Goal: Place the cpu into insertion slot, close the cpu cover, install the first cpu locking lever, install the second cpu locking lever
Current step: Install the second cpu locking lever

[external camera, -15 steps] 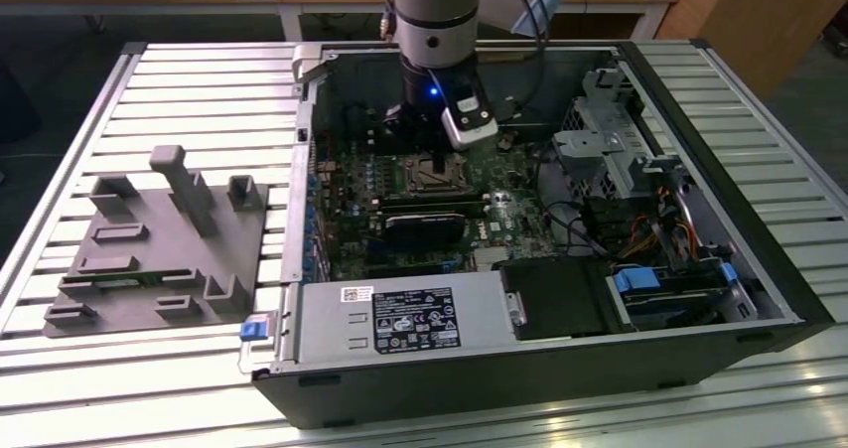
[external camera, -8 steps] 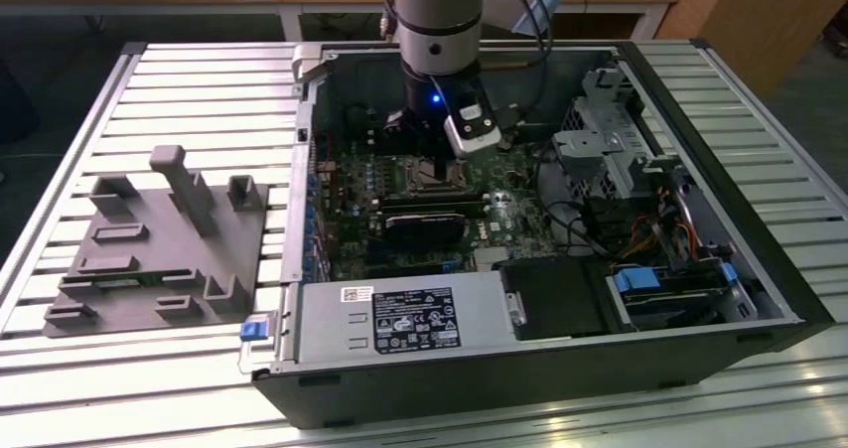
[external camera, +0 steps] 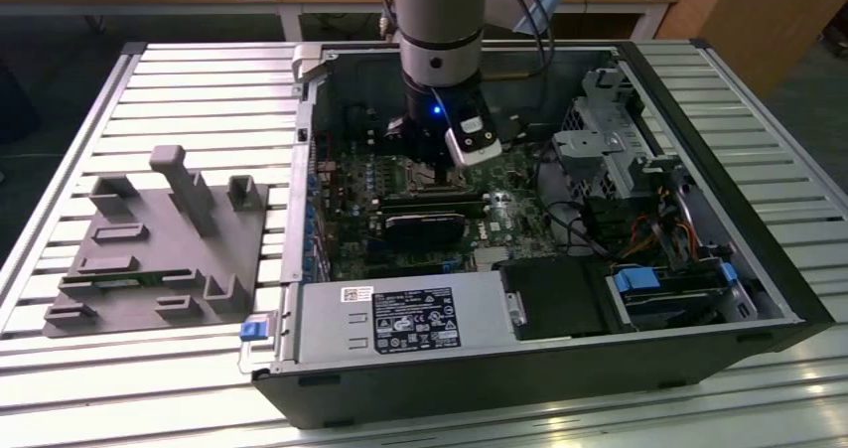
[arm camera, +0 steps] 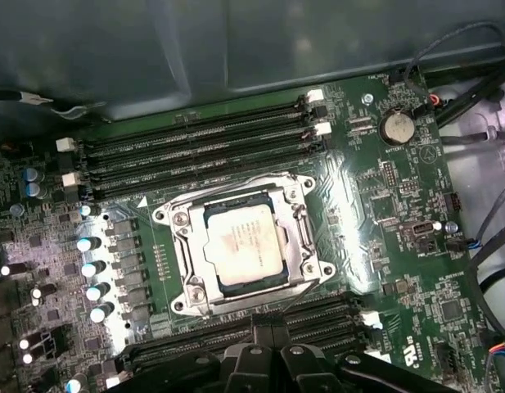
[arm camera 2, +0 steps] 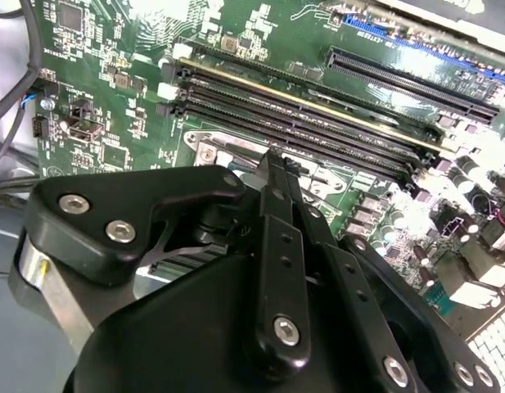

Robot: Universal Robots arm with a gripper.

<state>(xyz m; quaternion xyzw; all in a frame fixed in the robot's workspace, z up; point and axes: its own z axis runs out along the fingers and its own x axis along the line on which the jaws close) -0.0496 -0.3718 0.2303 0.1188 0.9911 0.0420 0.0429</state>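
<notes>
Slatted workbench (external camera: 199, 80), open PC case (external camera: 742, 269) w/ motherboard (arm camera: 399, 188). Cpu (arm camera: 242, 244) seated in insertion slot (arm camera: 180, 250), mid-board between memory slot banks (arm camera: 195, 147), cpu cover (arm camera: 299, 229) framing it. Gripper (arm camera: 268, 329) just off socket's near edge, fingertips pressed together, holding nothing.

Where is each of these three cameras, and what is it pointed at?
Exterior view: off the arm, above the open computer case, looking down; the arm and claw show.
First wrist view: on the arm, looking down on the cpu in its slot; the claw's tip shows.
Second wrist view: on the arm, looking along the claw at the memory slots.
Shared: the motherboard.
</notes>
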